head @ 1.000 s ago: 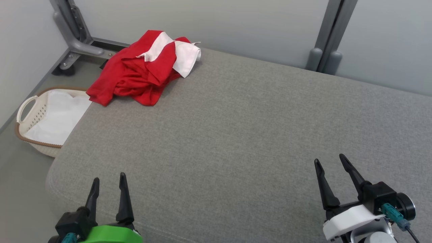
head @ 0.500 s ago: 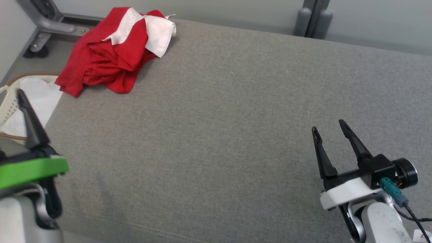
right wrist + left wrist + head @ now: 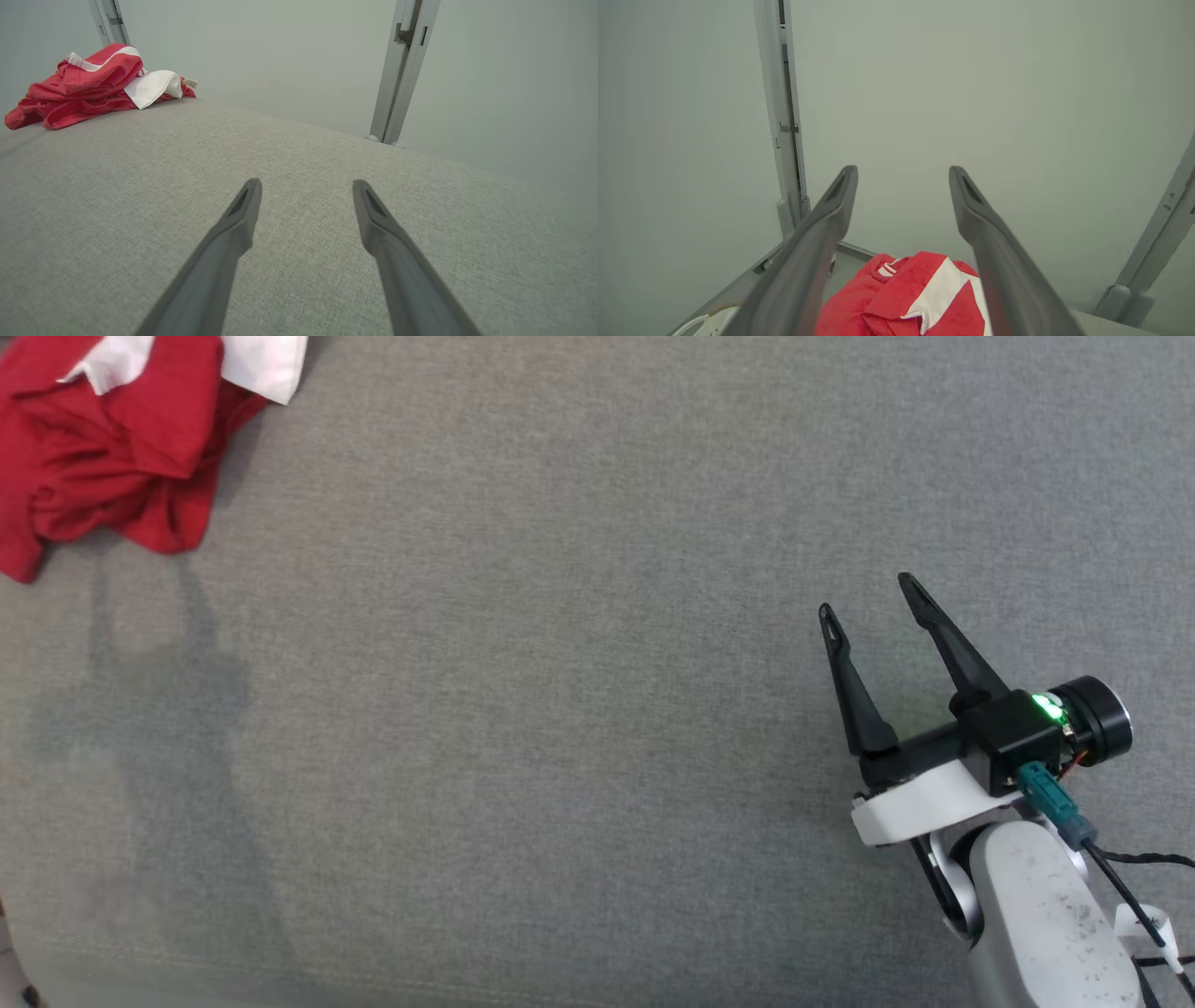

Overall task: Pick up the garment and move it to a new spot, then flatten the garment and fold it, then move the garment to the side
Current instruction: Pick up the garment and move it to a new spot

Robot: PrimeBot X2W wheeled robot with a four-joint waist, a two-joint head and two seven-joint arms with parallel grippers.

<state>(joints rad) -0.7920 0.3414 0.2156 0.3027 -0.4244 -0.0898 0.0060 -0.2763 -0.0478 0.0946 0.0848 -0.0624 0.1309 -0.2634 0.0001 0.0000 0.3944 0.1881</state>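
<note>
Nearest: right gripper [image 3: 866, 595] at the lower right of the head view, over the grey cushion [image 3: 560, 728]. Both fingers spread wide, nothing between them. Its wrist view looks low along the fabric, tips just above the surface; contact cannot be told.

Middle: a broad stretch of bare cushion. A faint shadow falls on it at the left.

Left gripper [image 3: 903, 170]: fingers likewise parted and empty. In its own wrist view they frame the garment [image 3: 920, 298] from above, pointing toward the wall [image 3: 1017, 93].

Far: the garment lies as a crumpled red heap with white panels at the far-left corner of the cushion, well apart from the right gripper. It is bunched in several layers, with a white flap lying on top. Behind it stands a grey metal post [image 3: 784, 116].

Judgement: step one, the pick-up, is in approach; no grasp made. The left arm looks the better placed. The next move calls for lowering it onto the heap and closing on a raised fold thick enough to lift the whole piece clear, not just the top flap.
</note>
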